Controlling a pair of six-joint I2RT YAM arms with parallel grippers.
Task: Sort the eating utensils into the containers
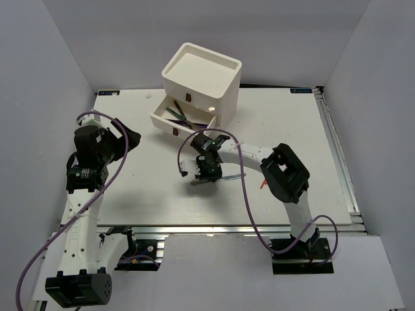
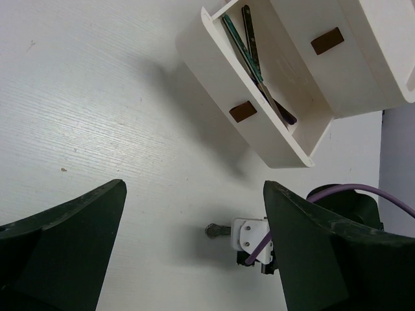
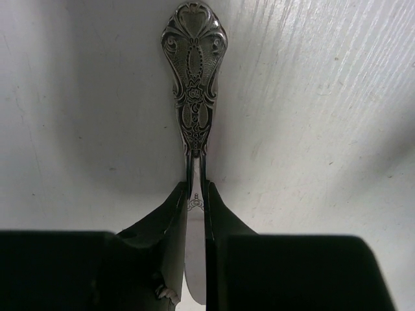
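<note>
Pale grey walls enclose a white bench [image 1: 285, 129] with a fine, wood-like grain. A pickup is judged to be in hand: the right end effector [image 3: 194, 191] is pinched on the narrow neck of a silver utensil [image 3: 193, 78]. Its embossed, scrolled handle projects ahead of the dark fingers, close over the bench. Beyond that end effector, near but apart, stands the open drawer [image 1: 162, 123] of a boxy white unit [image 1: 201, 78], with slim teal and purple utensils [image 2: 249, 48] laid inside. A lift and a carry over the drawer rim are called for next. The left end effector [image 2: 194, 194] is spread wide and holds nothing.
</note>
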